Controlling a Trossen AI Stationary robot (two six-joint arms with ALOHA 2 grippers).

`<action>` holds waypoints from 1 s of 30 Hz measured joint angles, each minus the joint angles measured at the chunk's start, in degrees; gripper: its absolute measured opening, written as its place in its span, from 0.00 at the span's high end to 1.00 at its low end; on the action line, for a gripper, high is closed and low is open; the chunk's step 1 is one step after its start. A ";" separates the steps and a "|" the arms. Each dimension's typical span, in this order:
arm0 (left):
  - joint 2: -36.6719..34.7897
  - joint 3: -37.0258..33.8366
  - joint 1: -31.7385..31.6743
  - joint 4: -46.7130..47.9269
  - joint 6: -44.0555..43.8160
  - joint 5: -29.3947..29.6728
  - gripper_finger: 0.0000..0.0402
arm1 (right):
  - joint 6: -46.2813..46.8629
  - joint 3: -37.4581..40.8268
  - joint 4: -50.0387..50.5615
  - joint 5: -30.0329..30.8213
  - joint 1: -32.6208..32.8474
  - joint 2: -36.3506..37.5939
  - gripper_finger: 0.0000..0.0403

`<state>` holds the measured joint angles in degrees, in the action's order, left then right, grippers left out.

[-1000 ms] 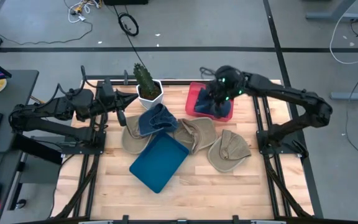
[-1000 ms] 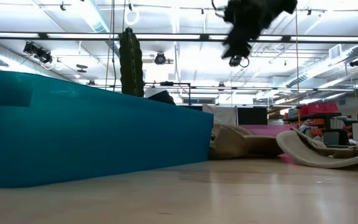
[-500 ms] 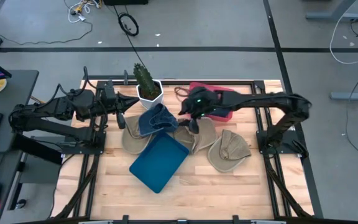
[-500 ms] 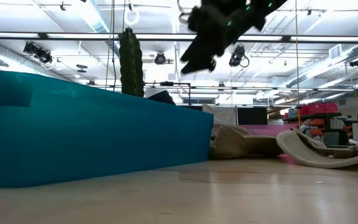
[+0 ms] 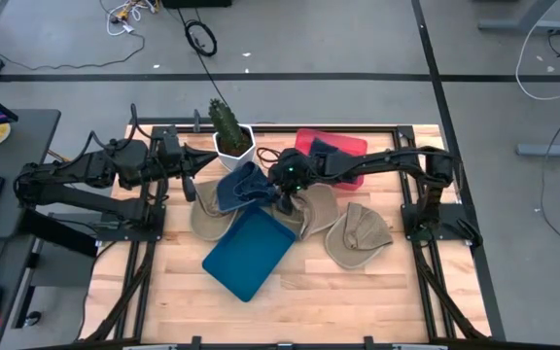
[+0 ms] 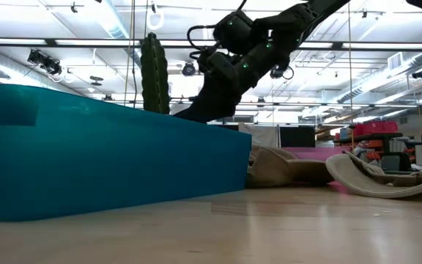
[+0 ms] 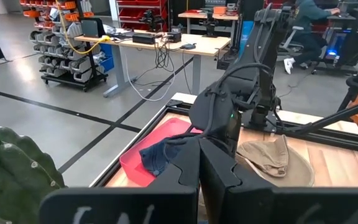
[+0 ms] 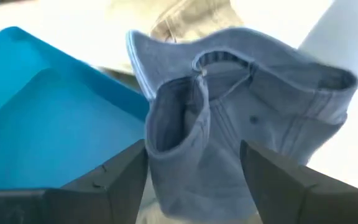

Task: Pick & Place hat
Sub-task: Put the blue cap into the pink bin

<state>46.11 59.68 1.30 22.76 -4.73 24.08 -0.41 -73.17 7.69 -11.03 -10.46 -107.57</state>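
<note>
High view, left to right. Your left claw (image 5: 191,167) sits at the counter's (image 5: 358,292) left rear edge, fingers together, holding nothing, just beside the potted cactus (image 5: 227,128). Next comes a tan hat (image 5: 202,216), with the blue denim hat (image 5: 244,188) lying on it and overlapping the rear corner of the blue tray (image 5: 248,252). Your right claw (image 5: 282,197) is at the denim hat's right edge; right wrist view shows its fingers (image 8: 114,180) spread apart with the denim hat (image 8: 241,124) between and ahead of them, not clamped. Further right lie a second tan hat (image 5: 314,206) and a third (image 5: 358,235). The red bin (image 5: 343,148) at rear holds a dark blue hat (image 5: 325,156).
</note>
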 joint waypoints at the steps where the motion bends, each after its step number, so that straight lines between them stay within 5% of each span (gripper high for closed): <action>1: 0.00 0.00 0.02 0.02 0.01 0.00 0.99 | 0.00 0.00 0.10 0.07 0.02 -0.27 0.37; 6: 0.00 0.00 0.01 0.00 0.01 0.00 0.99 | 1.41 0.00 -0.11 -0.70 0.02 -1.85 0.49; 13: 0.00 -0.01 0.02 0.03 -0.01 0.00 0.99 | 1.55 0.02 0.09 -2.07 -0.08 -0.87 0.94; 30: 0.00 0.00 0.03 0.00 5.42 0.02 0.99 | -0.18 0.02 1.17 0.10 -1.81 14.00 0.99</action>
<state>46.11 59.68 1.33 22.76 0.69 24.10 -0.59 -73.14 8.86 -10.94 -12.27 -93.57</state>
